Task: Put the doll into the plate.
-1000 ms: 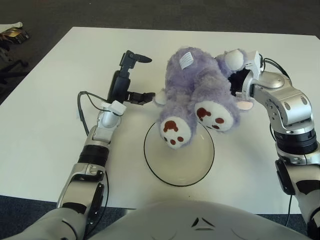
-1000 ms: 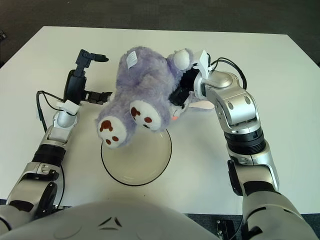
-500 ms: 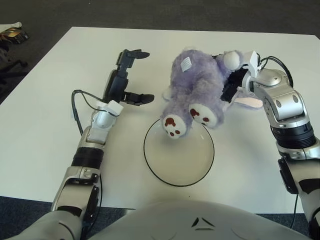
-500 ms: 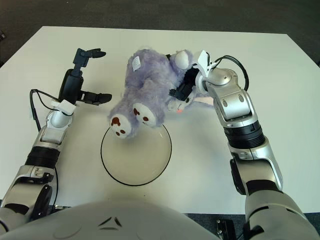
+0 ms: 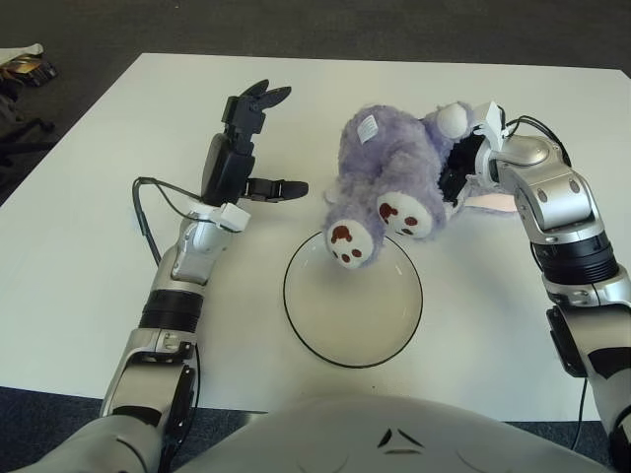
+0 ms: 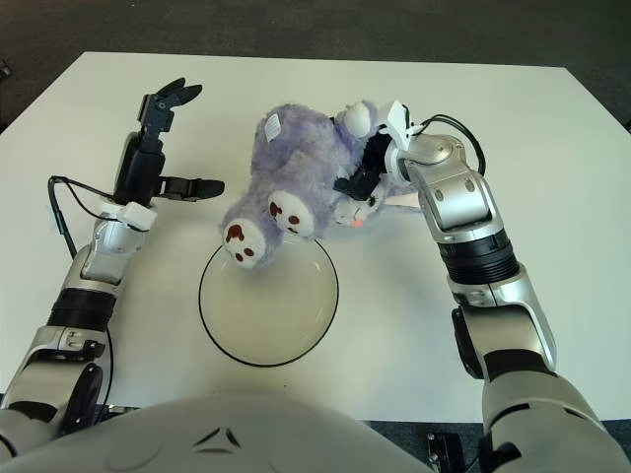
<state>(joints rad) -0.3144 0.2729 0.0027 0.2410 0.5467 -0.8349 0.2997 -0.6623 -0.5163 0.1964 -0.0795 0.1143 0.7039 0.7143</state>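
- The right hand [image 6: 373, 169] is closed on the doll [image 5: 389, 182], its dark fingers pressed into the purple fur at the head end, on the doll's right-hand side.
- The doll is a purple plush animal; from that hand it stretches away to the left and towards the robot, feet first.
- Its two white soles with dark red paw marks face the camera; the lower foot [image 5: 346, 242] shows over the far rim of the plate [image 5: 299, 313], the other foot [image 5: 399, 211] just beyond that rim.
- Whether the lower foot touches the plate cannot be told.
- A white tag [image 5: 369, 124] sits on the doll's back, on the side away from the robot.
- A pink ear or cheek patch [image 5: 487, 201] shows just under the right hand, against the white table [image 5: 79, 207].
- The plate is a round pale dish with a dark rim; it lies below and to the left of the right hand, nearer the robot, with nothing inside its bowl.
- The left hand [image 5: 240, 150] is wide open and holds nothing, with two fingers pointing up and away and one finger [image 5: 277, 186] pointing sideways towards the doll.
- The doll is to the right of the left hand, a clear gap between that sideways finger and the fur; the plate is to its lower right.
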